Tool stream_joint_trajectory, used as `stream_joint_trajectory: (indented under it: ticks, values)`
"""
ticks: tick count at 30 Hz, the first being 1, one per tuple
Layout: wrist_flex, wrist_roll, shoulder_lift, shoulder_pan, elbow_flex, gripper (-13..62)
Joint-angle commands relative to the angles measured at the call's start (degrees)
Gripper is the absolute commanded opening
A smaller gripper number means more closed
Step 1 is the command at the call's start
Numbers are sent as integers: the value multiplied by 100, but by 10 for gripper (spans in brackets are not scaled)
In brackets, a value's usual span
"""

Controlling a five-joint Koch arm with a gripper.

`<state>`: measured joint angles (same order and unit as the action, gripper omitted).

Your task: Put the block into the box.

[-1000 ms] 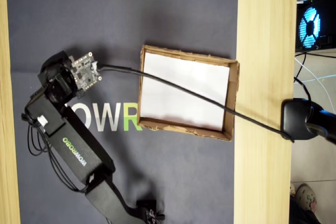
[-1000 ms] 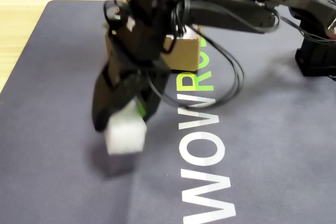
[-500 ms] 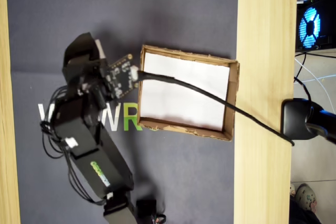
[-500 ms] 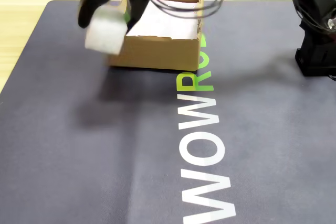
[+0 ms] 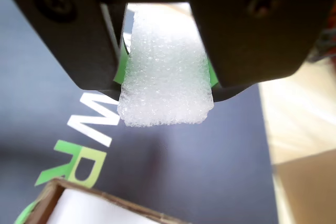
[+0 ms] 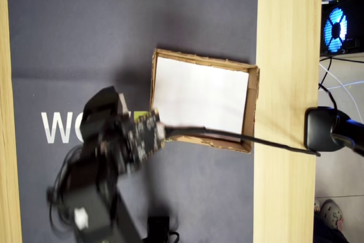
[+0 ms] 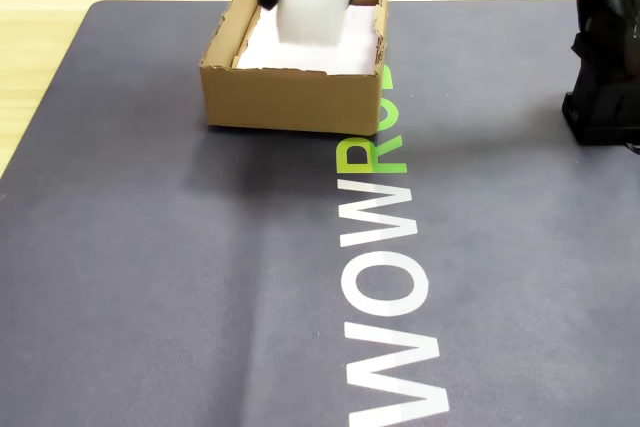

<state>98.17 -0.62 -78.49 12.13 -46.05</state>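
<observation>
The gripper (image 5: 165, 95) clamps the block (image 5: 165, 74) tight between both jaws, the white foam poking out below the tips. It is up in the air, carried clear of the dark mat (image 7: 150, 277). The fixed view puts the block (image 7: 313, 2) inside the box (image 7: 292, 99) outline, while the wrist view shows only the box's near corner (image 5: 52, 195) at the bottom edge, so the block does not look squarely over the white lining (image 6: 199, 96) yet. The smart play is to travel further in past the ragged rim, centre over the lining, drop low, and only then let go, since light foam released high may bounce out.
</observation>
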Motion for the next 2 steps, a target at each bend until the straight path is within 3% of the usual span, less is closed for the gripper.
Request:
stream_joint_trajectory:
  ticks: [1,2]
  values:
    - [-62,167,-624,-123,-105,5]
    - [-70,220,-729,-220,-229,5]
